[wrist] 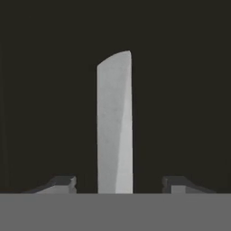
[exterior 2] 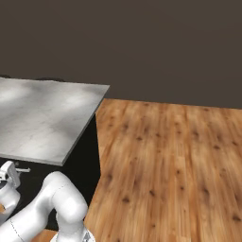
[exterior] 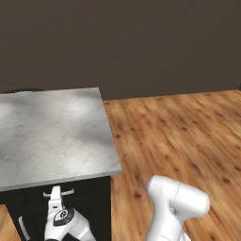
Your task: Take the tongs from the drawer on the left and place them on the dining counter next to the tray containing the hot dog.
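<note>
My gripper (wrist: 118,181) faces the flat black drawer (wrist: 45,90) front, low under the marble dining counter (exterior: 52,136). The drawer's silver bar handle (wrist: 115,122) runs between my two fingertips (wrist: 63,182), and a dark gap shows on each side, so the jaws stand open around it without touching. From the base, the hand (exterior: 56,196) sits against the dark cabinet just under the counter's (exterior 2: 42,118) near edge, with the handle (exterior: 60,192) crossing at its tip. The hand (exterior 2: 8,176) also shows at the lower left edge. The tongs are hidden and the tray is out of view.
Wooden floor (exterior: 179,136) stretches to the right of the counter up to a dark wall (exterior: 141,42). My white arm (exterior 2: 52,203) bends low beside the black cabinet side (exterior 2: 87,160).
</note>
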Controlling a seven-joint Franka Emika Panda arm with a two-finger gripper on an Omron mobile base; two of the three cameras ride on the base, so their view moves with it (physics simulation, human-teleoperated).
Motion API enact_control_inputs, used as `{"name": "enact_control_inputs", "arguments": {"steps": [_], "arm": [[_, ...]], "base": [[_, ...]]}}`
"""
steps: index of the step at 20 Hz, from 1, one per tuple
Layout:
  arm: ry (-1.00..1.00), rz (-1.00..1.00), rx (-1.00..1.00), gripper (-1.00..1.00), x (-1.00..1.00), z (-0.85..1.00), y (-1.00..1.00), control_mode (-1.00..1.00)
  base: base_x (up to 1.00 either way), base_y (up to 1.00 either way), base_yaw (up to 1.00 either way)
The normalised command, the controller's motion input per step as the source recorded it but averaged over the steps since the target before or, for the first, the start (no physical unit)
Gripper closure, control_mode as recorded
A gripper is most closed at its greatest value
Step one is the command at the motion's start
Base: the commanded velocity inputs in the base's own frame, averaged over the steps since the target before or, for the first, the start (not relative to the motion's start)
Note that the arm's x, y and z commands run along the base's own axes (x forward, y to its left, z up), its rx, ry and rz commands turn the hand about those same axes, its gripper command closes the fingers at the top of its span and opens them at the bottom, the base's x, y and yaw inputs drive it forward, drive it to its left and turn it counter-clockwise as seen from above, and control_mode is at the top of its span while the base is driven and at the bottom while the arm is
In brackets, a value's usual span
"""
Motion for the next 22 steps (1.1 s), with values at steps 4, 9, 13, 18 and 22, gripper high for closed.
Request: {"name": "enact_control_inputs", "arguments": {"steps": [4,9,13,18,22], "arm": [[0.0,0.0,0.0,1.0,0.0,0.0,0.0,-1.0],[0.0,0.0,0.0,1.0,0.0,0.0,0.0,-1.0],[0.01,0.0,0.0,1.0,-0.54,-0.08,0.0,-1.0],[0.0,0.0,0.0,1.0,-1.0,-0.17,0.0,-1.0],[0.0,0.0,0.01,1.0,-1.0,-0.25,-0.09,-1.0]], "base": [[0.0,0.0,0.0],[0.0,0.0,0.0],[0.0,0.0,0.0],[0.0,0.0,0.0],[0.0,0.0,0.0]]}}
